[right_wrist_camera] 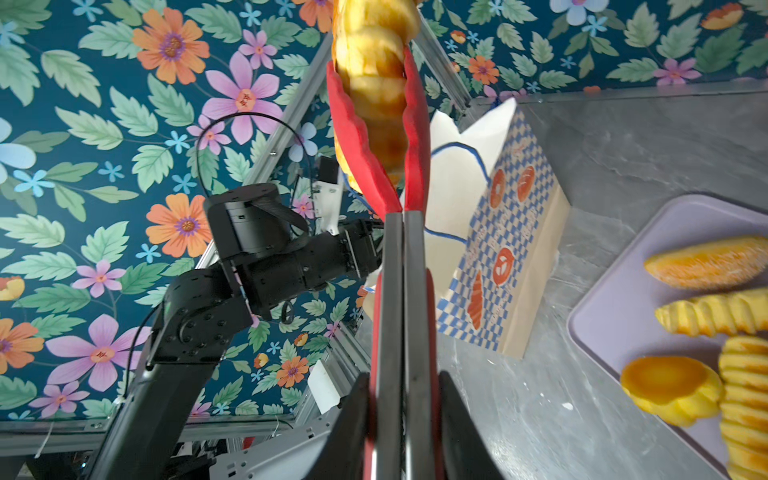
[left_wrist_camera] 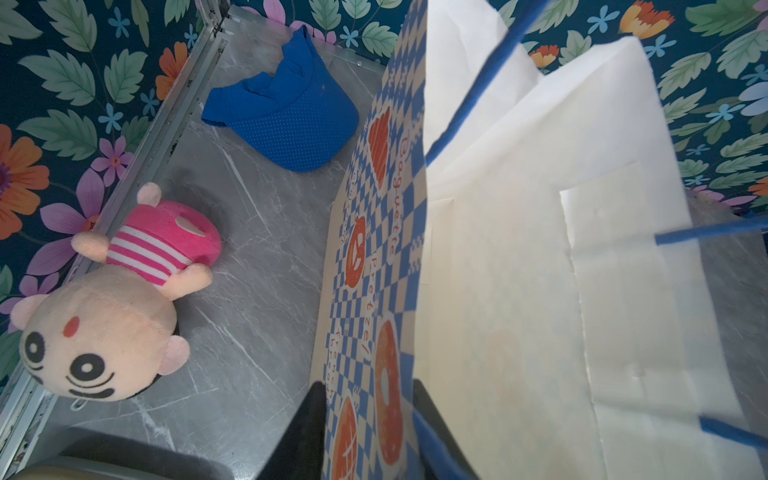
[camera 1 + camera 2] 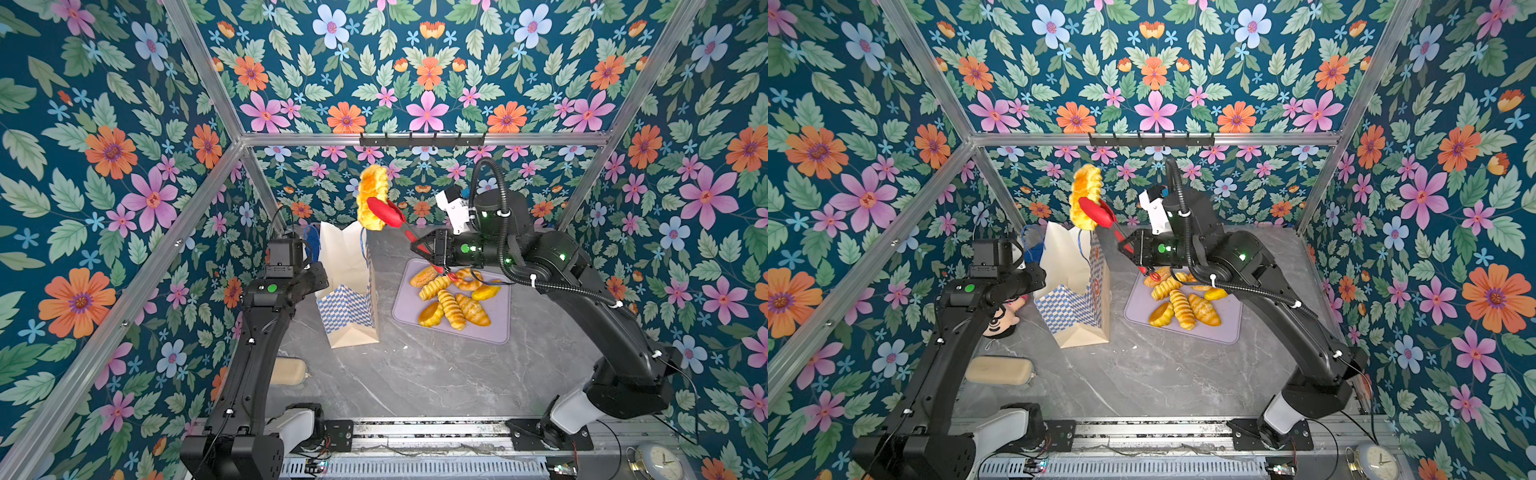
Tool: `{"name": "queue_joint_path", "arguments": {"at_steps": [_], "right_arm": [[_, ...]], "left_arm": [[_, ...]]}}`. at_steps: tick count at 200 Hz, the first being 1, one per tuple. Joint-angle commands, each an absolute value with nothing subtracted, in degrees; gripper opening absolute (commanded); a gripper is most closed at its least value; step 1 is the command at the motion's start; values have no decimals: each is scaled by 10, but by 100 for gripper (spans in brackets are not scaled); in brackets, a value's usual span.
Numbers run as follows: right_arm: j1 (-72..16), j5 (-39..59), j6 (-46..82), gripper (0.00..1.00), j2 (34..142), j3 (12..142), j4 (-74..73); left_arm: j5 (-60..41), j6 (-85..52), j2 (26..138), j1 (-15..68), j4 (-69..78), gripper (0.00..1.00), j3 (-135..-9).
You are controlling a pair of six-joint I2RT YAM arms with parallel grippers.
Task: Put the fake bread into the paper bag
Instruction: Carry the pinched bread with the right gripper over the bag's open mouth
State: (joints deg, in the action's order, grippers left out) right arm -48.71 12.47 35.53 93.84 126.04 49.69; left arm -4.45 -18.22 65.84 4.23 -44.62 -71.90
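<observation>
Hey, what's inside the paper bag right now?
The left wrist view into the paper bag shows only bare cream inner walls and blue cord handles, nothing else. The bag's own walls hide its very bottom.

The paper bag (image 3: 349,307) is printed in blue-and-white checks on cream, with orange pastry pictures and blue cord handles (image 2: 469,95). The fake bread (image 3: 451,309) is coloured glossy golden yellow to brown. The tongs (image 3: 384,210) are tipped in red, the tray (image 3: 496,326) is tinted lilac, and the desk (image 3: 436,374) is veined in grey marble.

glossy fake bread (image 3: 451,309), matt paper bag (image 3: 347,266), brushed-metal tongs (image 1: 394,291), plush doll (image 2: 104,328)
</observation>
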Motion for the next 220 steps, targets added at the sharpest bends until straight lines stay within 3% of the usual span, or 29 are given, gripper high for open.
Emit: {"name": "queue_joint_path", "arguments": {"at_steps": [1, 106, 220], "right_arm": [[-510, 106, 329, 24, 992, 1335, 517], [-526, 110, 373, 24, 1122, 1441, 547], [-526, 71, 339, 23, 1136, 1417, 646]], "left_arm": [[-49, -191, 654, 42, -433, 31, -717], [-47, -200, 638, 42, -421, 24, -702], [-46, -201, 639, 42, -414, 13, -703]]}}
